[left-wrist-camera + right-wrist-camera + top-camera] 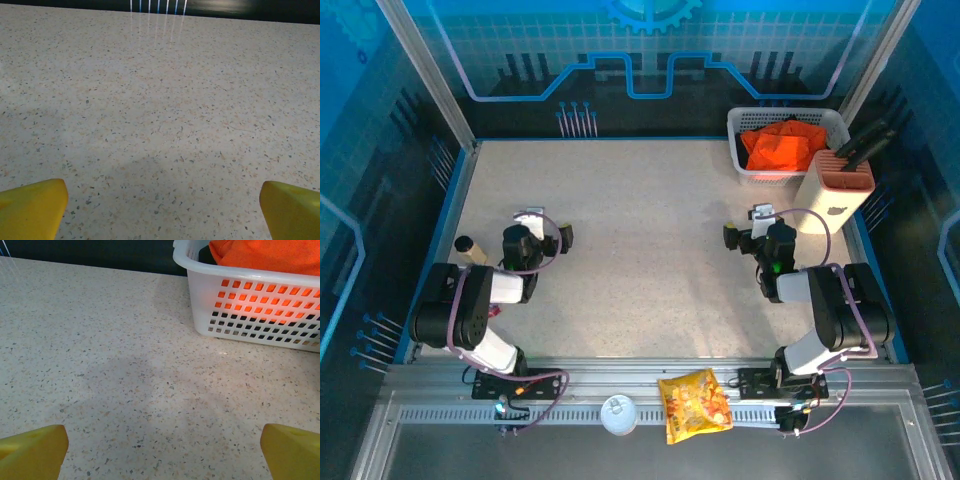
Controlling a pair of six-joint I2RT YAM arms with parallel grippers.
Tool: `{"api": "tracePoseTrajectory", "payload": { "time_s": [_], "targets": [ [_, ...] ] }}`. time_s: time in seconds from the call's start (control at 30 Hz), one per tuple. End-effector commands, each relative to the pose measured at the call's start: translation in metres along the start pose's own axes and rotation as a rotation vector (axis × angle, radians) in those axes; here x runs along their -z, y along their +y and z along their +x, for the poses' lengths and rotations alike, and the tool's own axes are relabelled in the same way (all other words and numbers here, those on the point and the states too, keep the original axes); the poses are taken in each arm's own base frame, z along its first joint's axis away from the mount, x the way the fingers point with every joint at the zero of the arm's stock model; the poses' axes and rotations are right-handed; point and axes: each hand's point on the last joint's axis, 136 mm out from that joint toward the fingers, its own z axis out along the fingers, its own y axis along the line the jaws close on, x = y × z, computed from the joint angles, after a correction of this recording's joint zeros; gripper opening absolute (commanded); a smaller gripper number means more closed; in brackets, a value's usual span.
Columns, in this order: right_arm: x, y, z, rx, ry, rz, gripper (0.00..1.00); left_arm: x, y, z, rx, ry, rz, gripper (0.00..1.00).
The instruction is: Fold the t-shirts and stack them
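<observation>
At the left edge of the table (650, 290) lies a small tan roll (470, 250), just beside my left arm. My left gripper (532, 220) hangs over bare tabletop, its yellow fingers (30, 210) spread wide with nothing between them. On the rail by my bases sit a white cup (618, 414) and a snack bag (695, 404). My right gripper (760, 216) is likewise wide apart and empty, facing the white basket (780, 113) in the far right corner. The orange t-shirt (785, 145) lies bunched inside it, rising above the rim. A pale block (825, 200) stands just beside the basket.
</observation>
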Motion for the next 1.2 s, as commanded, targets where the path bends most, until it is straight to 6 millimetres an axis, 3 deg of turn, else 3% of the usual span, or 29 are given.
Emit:
{"api": "tracePoseTrajectory", "payload": {
  "time_s": [0.0,0.93,1.0,1.1,1.17],
  "targets": [
    [-0.001,0.002,-0.007,0.014,-0.015,-0.011,1.00,0.000,0.001,-0.015,0.000,-0.049,0.000,0.99],
    [-0.001,0.001,-0.007,-0.002,-0.018,-0.030,1.00,0.000,0.002,-0.017,-0.003,-0.054,-0.008,0.99],
    [0.006,0.006,-0.018,0.020,-0.015,-0.051,1.00,0.005,0.007,-0.029,-0.003,-0.054,-0.064,0.99],
    [0.032,0.000,-0.071,0.017,-0.023,-0.009,1.00,0.025,0.003,-0.070,-0.015,-0.041,-0.137,0.99],
    [0.047,-0.015,-0.110,-0.013,-0.013,0.052,1.00,0.046,-0.002,-0.110,0.016,-0.111,-0.195,0.99]
  ]
}}
